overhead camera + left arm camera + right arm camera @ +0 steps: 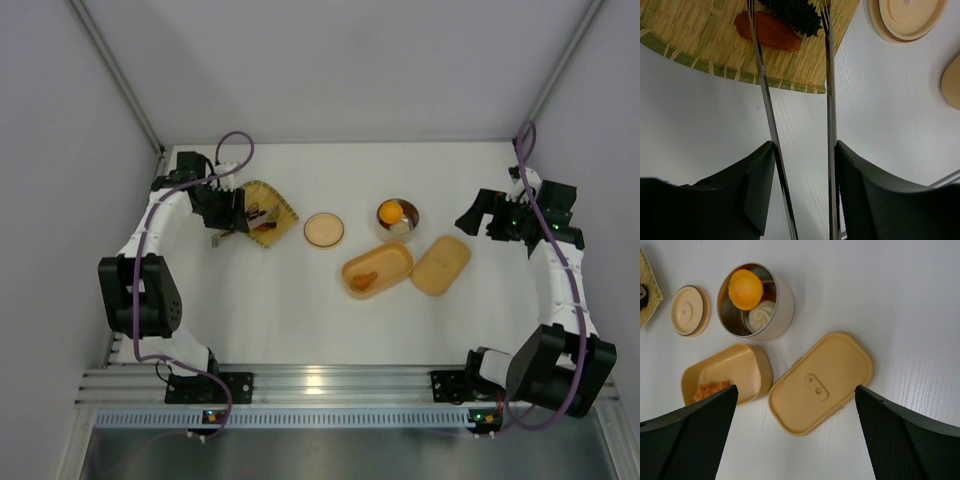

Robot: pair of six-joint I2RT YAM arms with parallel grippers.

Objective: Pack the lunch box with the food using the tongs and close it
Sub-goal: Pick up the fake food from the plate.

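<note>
Left tool [805, 150]: is gripping the tongs [830, 100], one black finger pressing on the outside of each thin metal arm, the arms standing a little apart.
Tongs: are reaching forward out of the left tool over the edge of the woven tray [700, 35]; one arm is running along each side of a dark spiky piece [792, 12], and the tips are running off the top of the left wrist view.
Woven tray: is sitting at the far left of the worktop [300, 330], also carrying a red-orange piece [770, 32] beside the dark one.
Right tool [795, 390]: is hanging with its fingers spread wide, holding nothing, above the right side of the worktop.
Lunch box [690, 377]: is lying open near the middle of the worktop, with one orange piece [710, 390] inside.
Lid [822, 382]: is lying flat on the worktop just to the right of the lunch box.
Steel bowl [782, 305]: is standing just behind the lunch box, holding a round orange piece [745, 288] and a white bun [761, 317].
Round lid [688, 310]: is lying flat to the left of the bowl, between it and the tray.
</note>
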